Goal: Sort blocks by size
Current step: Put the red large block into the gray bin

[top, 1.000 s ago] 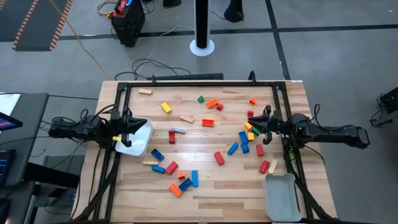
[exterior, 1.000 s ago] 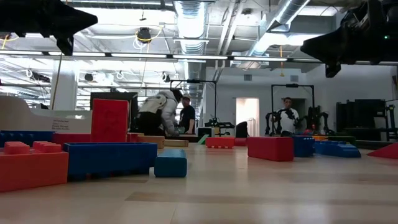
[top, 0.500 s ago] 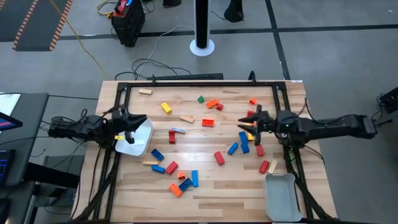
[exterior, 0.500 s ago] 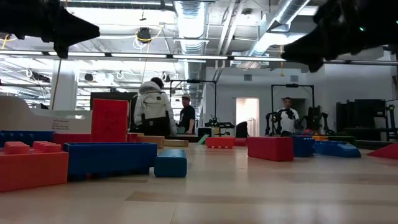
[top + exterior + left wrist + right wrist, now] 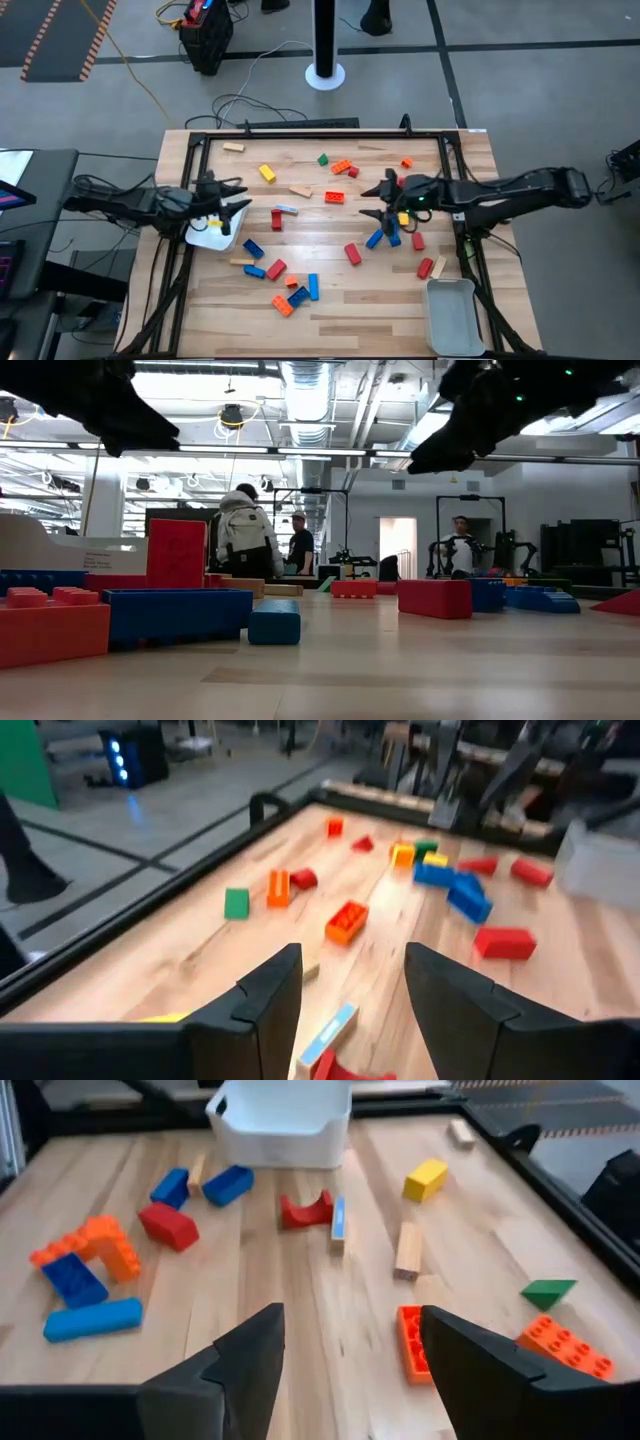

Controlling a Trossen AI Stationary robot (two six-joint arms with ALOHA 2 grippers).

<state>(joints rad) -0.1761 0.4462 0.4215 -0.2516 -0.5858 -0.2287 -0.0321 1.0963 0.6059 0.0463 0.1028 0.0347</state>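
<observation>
high view: blocks [image 5: 352, 253] scattered across the wooden table [image 5: 330, 290], thickest in a cluster at the right-centre and another near the front left, with a few strays toward the far edge. left gripper [image 5: 234, 198] poised over the white tray [image 5: 213, 235] at the left edge, fingers apart, nothing between them. right gripper [image 5: 374, 198] reaching in from the right above the right-centre cluster, fingers spread, empty. grey tray [image 5: 452, 315] at the front right corner.

low view: seen level with the tabletop, hence the only view giving block height: a red brick [image 5: 177, 553] standing upright, a blue bar [image 5: 175, 615] lying flat. both arms only as dark shapes overhead, fingers not readable here. people standing in the room beyond.

left wrist view: two dark fingers [image 5: 262, 1000] clearly parted, nothing held; orange brick [image 5: 346, 920] and green triangular block ahead on the wood, right arm visible farther off.

right wrist view: fingers [image 5: 250, 1355] wide apart and empty; red arch piece [image 5: 306, 1210], yellow block [image 5: 425, 1178] and tan wooden bar [image 5: 408, 1247] in plain sight, shapes hard to tell from above.

handling, judged: light, rigid, smooth-sided pieces, not fragile but apt to slide or twist; best pinched across the two flat long sides at mid-length, studs upward.
</observation>
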